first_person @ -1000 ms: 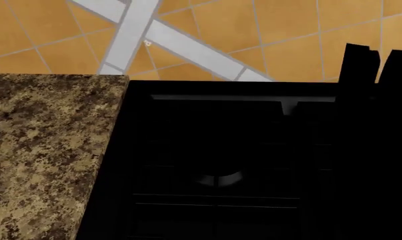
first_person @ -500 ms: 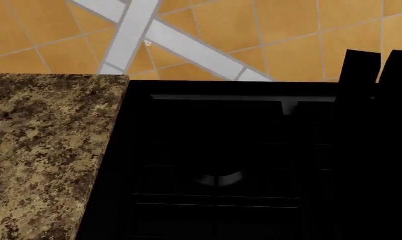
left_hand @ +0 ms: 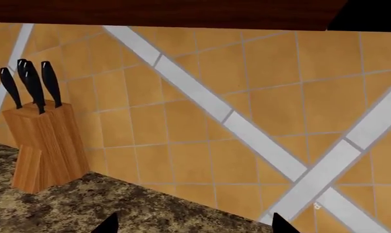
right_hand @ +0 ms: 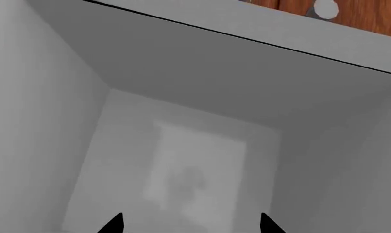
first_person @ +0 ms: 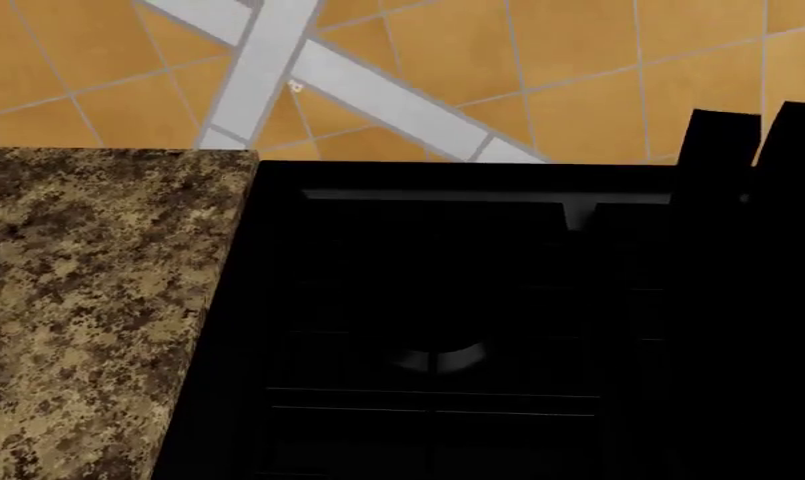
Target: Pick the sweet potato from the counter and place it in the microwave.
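Sweet potato does not show in any of the three views, so where it lies cannot be told.

At the lower edge of the right wrist picture two dark fingertips (right_hand: 112, 224) of the right gripper (right_hand: 190, 225) stand well apart with nothing between them — spread wide. Past them is a plain grey box interior (right_hand: 182, 160), its back wall bearing a faint paler patch, and at the upper right a strip of reddish wood (right_hand: 370, 17).

In the left wrist picture the left gripper (left_hand: 192, 227) likewise shows two black tips far apart, holding nothing, over the speckled counter (left_hand: 65, 208). Farther back, at the left, a wooden knife block (left_hand: 43, 145) with black handles stands on it against the orange tiled wall (left_hand: 182, 126).

From the head camera, the counter fills the lower left, the black stovetop (first_person: 509, 330) the rest — the tiled wall runs along the top.
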You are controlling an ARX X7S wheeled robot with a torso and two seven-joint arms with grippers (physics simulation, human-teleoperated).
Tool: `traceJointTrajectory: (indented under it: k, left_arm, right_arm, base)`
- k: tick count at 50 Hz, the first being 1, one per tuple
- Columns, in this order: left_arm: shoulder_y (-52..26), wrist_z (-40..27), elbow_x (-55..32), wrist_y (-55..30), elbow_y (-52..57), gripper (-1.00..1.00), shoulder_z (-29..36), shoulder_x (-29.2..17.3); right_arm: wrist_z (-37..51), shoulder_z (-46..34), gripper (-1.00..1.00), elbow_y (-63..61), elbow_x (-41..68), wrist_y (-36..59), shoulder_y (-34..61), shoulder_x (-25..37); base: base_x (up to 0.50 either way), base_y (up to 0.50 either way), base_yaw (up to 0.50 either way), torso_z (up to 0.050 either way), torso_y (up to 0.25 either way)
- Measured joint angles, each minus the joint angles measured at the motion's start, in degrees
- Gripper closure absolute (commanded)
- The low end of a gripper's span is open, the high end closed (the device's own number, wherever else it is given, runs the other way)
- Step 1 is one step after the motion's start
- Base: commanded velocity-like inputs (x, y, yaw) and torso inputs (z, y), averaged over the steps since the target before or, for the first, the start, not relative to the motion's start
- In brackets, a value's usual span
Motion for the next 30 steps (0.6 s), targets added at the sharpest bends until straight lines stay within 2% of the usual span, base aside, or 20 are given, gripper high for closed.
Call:
traceJointTrajectory:
  k: [30]
  left_arm:
    - [0.31, -0.78, -0.32, 0.35, 0.1, -1.0, -0.22, -0.81]
  right_arm:
    - [-22.43, 1.98, -1.0, -4.72, -19.2, -0.19, 0.0, 0.51]
  base:
    - [0.0, 0.0, 0.0, 0.0, 0.0]
